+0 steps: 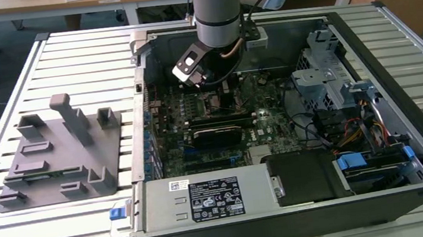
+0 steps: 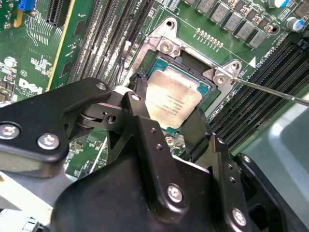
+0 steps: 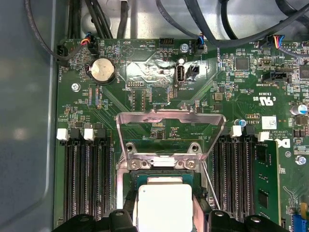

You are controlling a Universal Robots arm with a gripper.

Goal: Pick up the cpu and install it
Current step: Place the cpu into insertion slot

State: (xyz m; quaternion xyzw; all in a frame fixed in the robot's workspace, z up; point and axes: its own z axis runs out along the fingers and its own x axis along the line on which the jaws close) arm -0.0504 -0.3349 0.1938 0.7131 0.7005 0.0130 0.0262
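Across the exterior view, a slatted metal table [image 1: 68, 51]. On it, toward the exterior view's right, an open computer case [image 1: 401, 103] lying on its side. Just beside that, toward the exterior view's left, a grey plastic tray [image 1: 57, 166] with upright posts. Inside the case, a green motherboard [image 1: 221, 129], with the arm [image 1: 219, 4] reaching down over its far half.

At the arm's end, the gripper [image 2: 170, 104], low over the board between the rows of memory slots. In the first wrist view, the silvery load plate [image 3: 171, 117] swung up and open. Below it, the socket [image 2: 186, 63], uncovered.

Clenched on the cpu [image 2: 174, 94]: black fingers [image 2: 200, 133] against two opposite edges, pale metal top facing up. Sits directly over the socket, slightly tilted (cannot tell whether already resting in it or just above). Beside the socket, a thin lever [image 2: 270, 92] angled outward.
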